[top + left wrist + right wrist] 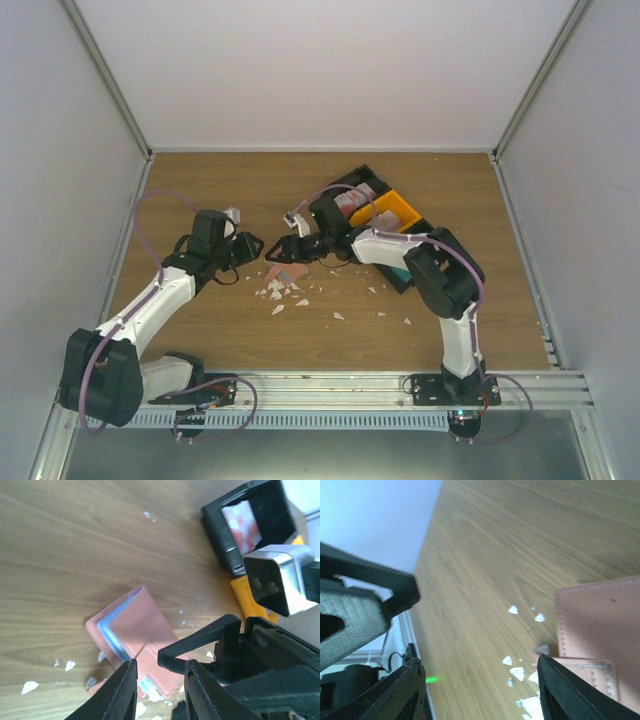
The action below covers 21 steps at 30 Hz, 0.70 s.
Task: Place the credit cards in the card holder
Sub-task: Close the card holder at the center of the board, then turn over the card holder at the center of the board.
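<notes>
The salmon-pink card holder (pixel 142 622) lies on the wooden table, partly folded, with light blue pocket edges showing along its left side. My left gripper (pixel 160 672) hovers well above the table, behind and left of the holder, jaws a little apart and holding nothing. My right gripper (pixel 477 675) stands wide open, one finger over the holder's edge (pixel 600 620). In the top view the two grippers (pixel 252 245) (pixel 278 250) meet tip to tip near the holder (pixel 287 272). Red-and-white credit cards (pixel 242 522) stand in a black bin.
The black bin (pixel 345 190) and an orange bin (pixel 395 212) sit at the back right, beside the right arm. Small white torn scraps (pixel 285 295) litter the table around the holder. White walls enclose the table on three sides.
</notes>
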Each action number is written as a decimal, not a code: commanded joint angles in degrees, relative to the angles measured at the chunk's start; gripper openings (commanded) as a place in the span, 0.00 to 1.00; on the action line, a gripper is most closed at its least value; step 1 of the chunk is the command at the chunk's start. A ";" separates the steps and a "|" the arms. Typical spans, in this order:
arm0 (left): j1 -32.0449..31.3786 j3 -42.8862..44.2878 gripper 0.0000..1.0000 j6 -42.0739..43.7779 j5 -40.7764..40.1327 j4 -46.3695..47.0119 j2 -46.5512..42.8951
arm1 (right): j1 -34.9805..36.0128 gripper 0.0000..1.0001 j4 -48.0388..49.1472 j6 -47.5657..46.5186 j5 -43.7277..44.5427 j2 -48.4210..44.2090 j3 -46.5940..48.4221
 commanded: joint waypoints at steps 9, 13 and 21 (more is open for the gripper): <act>-0.21 3.79 0.34 1.48 11.19 2.96 6.71 | -4.93 0.64 -2.82 -5.61 6.07 -8.71 -4.26; -0.33 4.00 0.37 2.48 13.97 4.47 11.71 | -5.47 0.62 -7.83 -9.79 11.20 -7.15 -3.35; -0.52 5.84 0.44 3.79 14.17 4.54 19.98 | -4.74 0.59 -11.53 -13.86 10.37 -2.45 -0.47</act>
